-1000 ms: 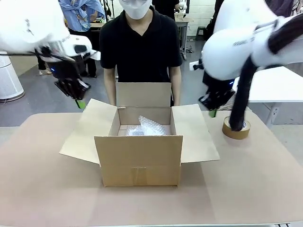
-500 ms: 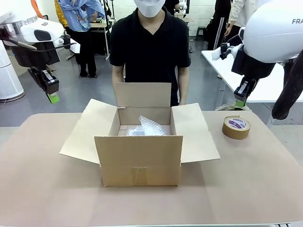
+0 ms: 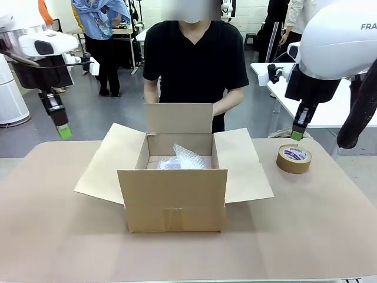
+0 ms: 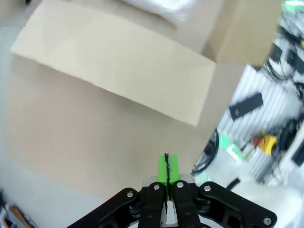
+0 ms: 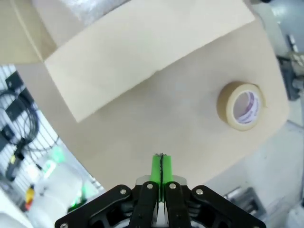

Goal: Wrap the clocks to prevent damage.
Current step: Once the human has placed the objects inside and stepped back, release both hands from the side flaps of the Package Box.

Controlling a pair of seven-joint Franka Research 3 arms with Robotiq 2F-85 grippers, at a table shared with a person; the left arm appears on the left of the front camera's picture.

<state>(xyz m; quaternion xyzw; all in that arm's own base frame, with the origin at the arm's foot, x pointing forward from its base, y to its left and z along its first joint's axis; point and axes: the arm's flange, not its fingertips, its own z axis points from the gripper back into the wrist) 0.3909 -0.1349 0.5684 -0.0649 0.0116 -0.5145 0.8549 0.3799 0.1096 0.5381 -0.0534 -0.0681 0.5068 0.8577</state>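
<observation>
Both arms have swung outward from the box flaps since a second ago. At upper left, the left gripper (image 3: 63, 131) hangs above the table (image 3: 53, 236), its green pads pressed together on nothing. At centre sits the open cardboard box (image 3: 172, 194), all four flaps spread; inside, toward its near wall, lies a bubble-wrapped bundle (image 3: 181, 158), its contents hidden. A person's hand (image 3: 223, 107) shows just behind the rear flap. At upper right, the right gripper (image 3: 297, 134) is likewise closed and empty, just above a tape roll (image 3: 294, 158) lying flat on the table.
</observation>
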